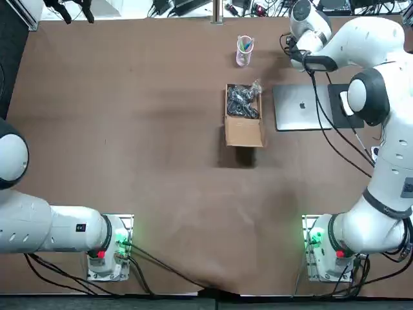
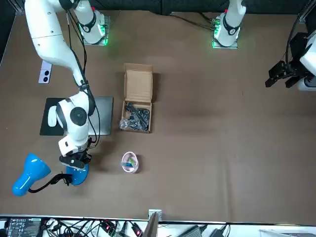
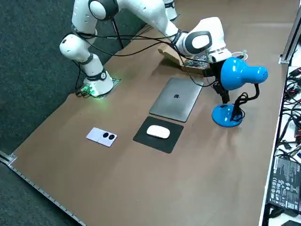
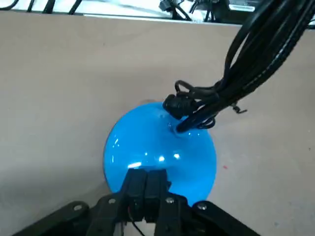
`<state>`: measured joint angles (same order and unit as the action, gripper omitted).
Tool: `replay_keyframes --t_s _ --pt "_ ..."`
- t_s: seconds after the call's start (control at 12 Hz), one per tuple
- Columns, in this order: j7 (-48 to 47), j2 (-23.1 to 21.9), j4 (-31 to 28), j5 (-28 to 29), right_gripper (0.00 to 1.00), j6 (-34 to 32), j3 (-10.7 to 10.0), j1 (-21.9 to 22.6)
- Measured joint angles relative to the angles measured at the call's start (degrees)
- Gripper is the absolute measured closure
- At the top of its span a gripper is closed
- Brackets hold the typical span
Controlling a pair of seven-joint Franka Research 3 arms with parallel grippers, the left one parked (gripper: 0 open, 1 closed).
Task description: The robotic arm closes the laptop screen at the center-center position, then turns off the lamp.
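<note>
The silver laptop (image 1: 300, 106) lies closed and flat on the table, also seen in the right side view (image 3: 176, 99). The blue desk lamp stands just beyond it, with its head (image 3: 240, 73) over its round base (image 3: 227, 115). My right gripper (image 4: 146, 173) is shut, its two fingers pressed together, tips down on the top of the lamp base (image 4: 160, 147) close to the black cord. From the front, the gripper (image 2: 74, 163) sits right over the base (image 2: 78, 175), and the lamp head (image 2: 27, 173) points away from it. The arm hides the lamp in the top view.
An open cardboard box (image 1: 244, 113) with black parts stands left of the laptop. A pink cup (image 1: 244, 50) with pens is behind the box. A white mouse (image 3: 158, 132) rests on a black pad, and a white device (image 3: 102, 136) lies nearer the table edge.
</note>
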<state>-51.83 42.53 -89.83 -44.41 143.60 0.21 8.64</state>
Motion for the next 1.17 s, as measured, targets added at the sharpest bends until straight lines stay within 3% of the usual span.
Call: replay_keyframes --t_s 1.17 --pt "-1.42 0.43 -1.25 0.0 0.98 1.64 0.0 -0.31"
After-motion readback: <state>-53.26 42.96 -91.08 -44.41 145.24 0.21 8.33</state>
